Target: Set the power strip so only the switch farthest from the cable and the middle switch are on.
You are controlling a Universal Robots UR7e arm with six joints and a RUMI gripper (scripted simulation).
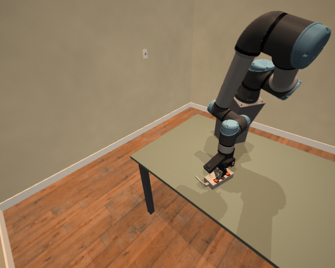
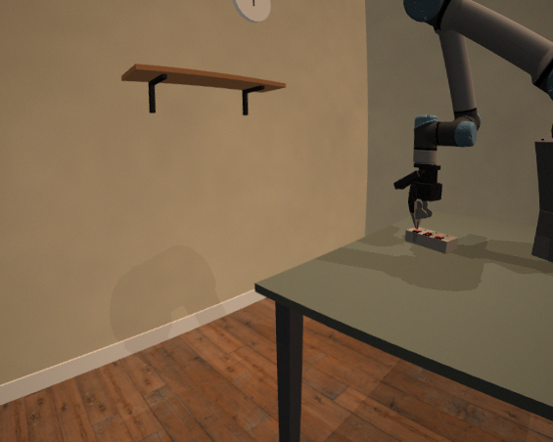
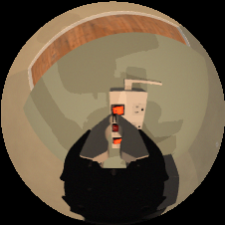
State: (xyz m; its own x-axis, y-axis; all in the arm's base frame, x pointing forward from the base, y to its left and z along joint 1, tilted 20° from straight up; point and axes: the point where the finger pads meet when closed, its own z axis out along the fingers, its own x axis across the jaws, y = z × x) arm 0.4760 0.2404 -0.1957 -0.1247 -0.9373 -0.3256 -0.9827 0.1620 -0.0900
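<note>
The power strip (image 1: pixel 220 180) lies on the table with its switch side up, near the table's front-left edge. A short cable stub (image 1: pixel 200 179) sticks out of one end. In the wrist view the strip (image 3: pixel 127 107) shows three red switches in a row. The switch nearest the cable (image 3: pixel 117 109) looks bright orange. The middle switch (image 3: pixel 115 127) looks darker. The farthest switch (image 3: pixel 116 142) looks bright. My gripper (image 1: pixel 223 172) is shut and empty. It points straight down with its tips (image 2: pixel 417 224) just above the switch row, towards the cable end. I cannot tell whether they touch.
The arm's dark base block (image 1: pixel 239 118) stands on the table behind the strip. The table edge (image 1: pixel 172 185) runs close in front of the strip. A wall shelf (image 2: pixel 202 78) hangs far off to the left.
</note>
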